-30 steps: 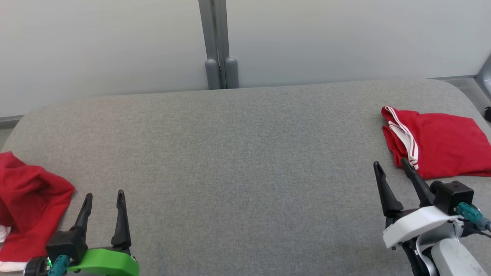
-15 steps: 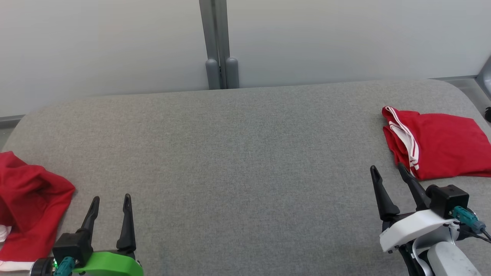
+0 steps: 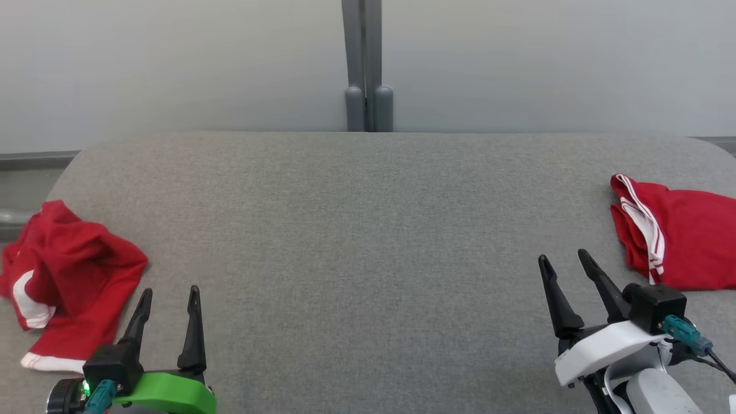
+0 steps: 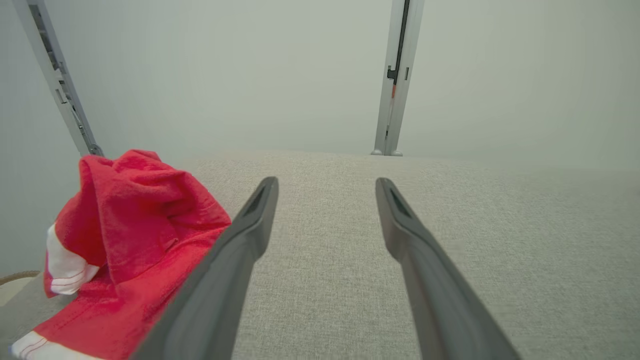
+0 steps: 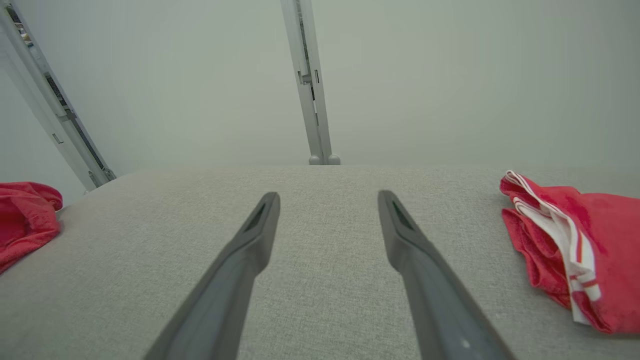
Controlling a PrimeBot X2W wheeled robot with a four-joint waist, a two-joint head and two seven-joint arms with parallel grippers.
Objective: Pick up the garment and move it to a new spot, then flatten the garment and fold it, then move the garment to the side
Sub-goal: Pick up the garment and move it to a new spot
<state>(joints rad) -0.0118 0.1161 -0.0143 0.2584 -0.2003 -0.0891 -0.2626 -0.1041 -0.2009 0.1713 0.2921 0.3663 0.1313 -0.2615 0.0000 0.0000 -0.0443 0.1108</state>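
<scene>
At the lower left of the head view, your left gripper (image 3: pixel 171 291) sits low over the grey table (image 3: pixel 368 230) with its two fingers spread wide and nothing between them. At the lower right, the right gripper (image 3: pixel 562 256) stands the same way, apart and empty.

The thing you want is the crumpled red garment (image 3: pixel 75 270), heaped at the left edge of the frame at mid-height, just beside the left gripper's outer finger. I cannot tell whether it touches that finger. In the left wrist view it fills the lower left corner, partly behind that finger. A folded red garment (image 3: pixel 684 241) with white stripes lies at the right edge; it looks done with, so leave it.

Expect the crumpled one to be light, soft and completely limp. It will likely sag from wherever you pinch it, trail its loose end across the table, and drag on the table's cloth cover rather than slide. It is not fragile, so you can close firmly, and thin cloth probably needs the fingers nearly shut to hold.

Take it with the left gripper. The raised fold on top of the heap is the easiest pinch. The white-trimmed hem (image 3: pixel 49 362) at the lower edge of the heap is the better one, since a true edge should help you spread it flat.
</scene>
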